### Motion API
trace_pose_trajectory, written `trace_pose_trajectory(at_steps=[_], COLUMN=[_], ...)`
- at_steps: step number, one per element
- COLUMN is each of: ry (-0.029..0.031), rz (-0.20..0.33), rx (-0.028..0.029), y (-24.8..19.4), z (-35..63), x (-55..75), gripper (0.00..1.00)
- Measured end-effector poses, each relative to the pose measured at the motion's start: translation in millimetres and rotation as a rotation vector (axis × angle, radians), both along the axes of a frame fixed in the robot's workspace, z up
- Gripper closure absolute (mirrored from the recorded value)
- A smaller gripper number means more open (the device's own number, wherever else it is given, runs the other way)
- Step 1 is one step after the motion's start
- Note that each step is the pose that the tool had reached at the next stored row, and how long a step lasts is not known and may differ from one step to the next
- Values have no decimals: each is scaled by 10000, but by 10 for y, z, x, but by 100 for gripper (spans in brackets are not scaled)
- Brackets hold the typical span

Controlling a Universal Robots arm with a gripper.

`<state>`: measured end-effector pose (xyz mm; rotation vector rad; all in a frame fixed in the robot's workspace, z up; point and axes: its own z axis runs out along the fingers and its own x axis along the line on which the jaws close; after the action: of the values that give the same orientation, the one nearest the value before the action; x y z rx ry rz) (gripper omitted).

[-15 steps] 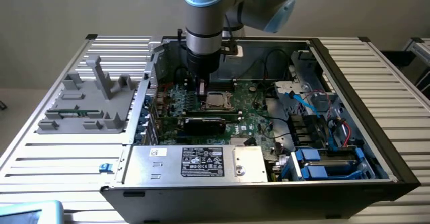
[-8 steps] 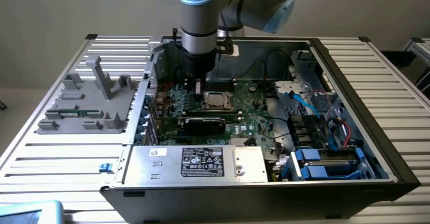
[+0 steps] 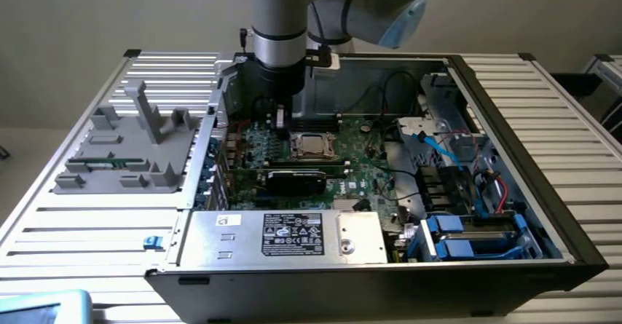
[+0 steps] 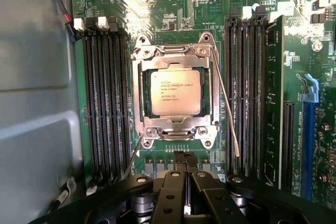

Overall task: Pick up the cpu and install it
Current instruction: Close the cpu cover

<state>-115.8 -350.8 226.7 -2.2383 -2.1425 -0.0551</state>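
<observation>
The cpu (image 4: 175, 93), a square chip with a silver top and printed text, lies flat in the motherboard socket with the metal frame (image 4: 137, 93) around its edges. In the exterior view the cpu (image 3: 313, 145) sits in the middle of the open computer case. My gripper (image 4: 181, 157) hovers over the board just beside the socket, its fingers shut together with nothing between them. From outside, the gripper (image 3: 280, 126) hangs inside the case, on the exterior view's left of the socket. Two thin wire levers (image 4: 227, 103) run along the socket's sides.
Empty memory slots (image 4: 102, 103) flank the socket, and a green memory stick (image 4: 274, 98) stands in one. A black card (image 3: 296, 178), the power supply (image 3: 282, 235), blue drive bays (image 3: 467, 236) and cables crowd the case. A grey fixture (image 3: 127, 153) sits on the table.
</observation>
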Motion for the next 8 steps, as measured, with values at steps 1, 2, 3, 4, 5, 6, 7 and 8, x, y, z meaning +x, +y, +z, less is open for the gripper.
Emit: trace_pose_trajectory(at_steps=[1, 2, 3, 4, 5, 6, 7, 8], ry=[-33, -69, -98, -136, -181, -222, -244, -248], rz=[0, 0, 0, 0, 1, 1, 0, 1], rx=[1, -1, -1, -1, -1, 0, 0, 0], y=[0, 0, 0, 0, 0, 0, 0, 0], z=[22, 44, 65, 82, 99, 119, 145, 179], x=[-8, -16, -21, -27, -35, -41, -44, -45], gripper=[89, 89, 89, 89, 89, 89, 89, 89])
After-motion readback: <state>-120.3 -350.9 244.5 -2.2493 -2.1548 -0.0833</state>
